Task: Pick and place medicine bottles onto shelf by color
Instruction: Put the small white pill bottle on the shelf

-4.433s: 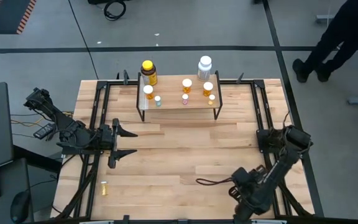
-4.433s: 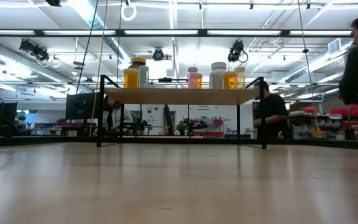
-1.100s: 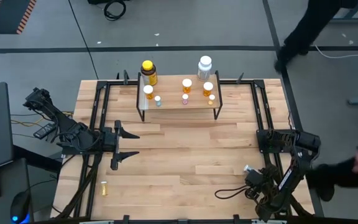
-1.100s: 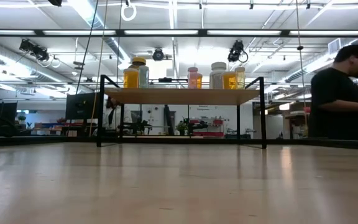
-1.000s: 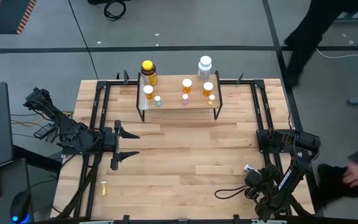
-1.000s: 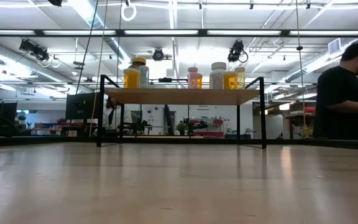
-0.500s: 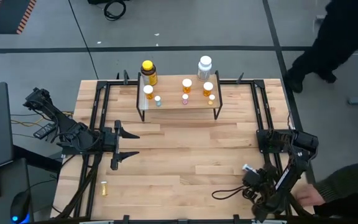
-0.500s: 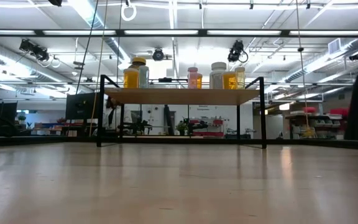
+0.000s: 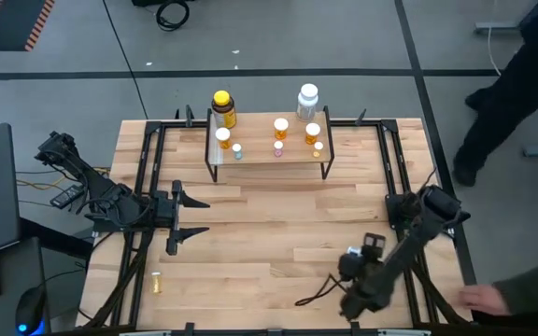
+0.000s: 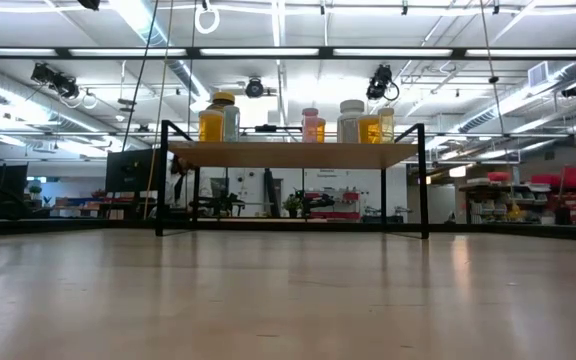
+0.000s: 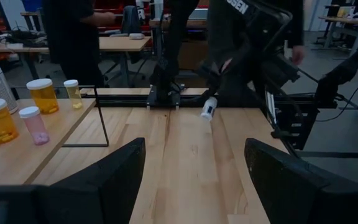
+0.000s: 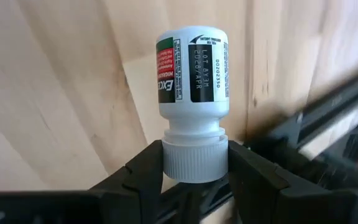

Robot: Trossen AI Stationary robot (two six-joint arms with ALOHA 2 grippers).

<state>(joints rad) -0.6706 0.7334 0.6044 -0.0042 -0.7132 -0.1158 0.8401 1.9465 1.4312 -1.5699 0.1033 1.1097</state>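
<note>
So on the surface [image 9: 269, 233] the big change from a second ago is the right arm: it's turned its wrist at the near right corner, and it's carrying something now. That means a new carry to the shelf [image 9: 260, 140] is starting, I'd say. The shelf sits at the far edge, and the run of wood between it and the arm is wide open, so nothing blocks a straight path. The edges to mind are the black rails [image 9: 392, 168] down both sides and the shelf's thin legs. A person [image 9: 521, 84] is walking past the far right corner, and somebody's hand [image 9: 482, 297] is right off the near right corner, so I'd stay clear of that side. The left hand [image 9: 187, 213] is parked on the left, fingers spread, nothing in it. The right hand [image 12: 194, 163] is pinching a white bottle [image 12: 193, 71] by its cap, up in the air over the right half. By colour I'd guess it goes next to the big white bottle [image 9: 307, 96] at the shelf's right back, opposite the big yellow bottle [image 9: 222, 107]. The orange vials [image 9: 313, 131] crowd that end though, so it's a tight spot. One tiny yellow vial [image 9: 156, 282] is lying near the front left corner, not shelved yet.
</note>
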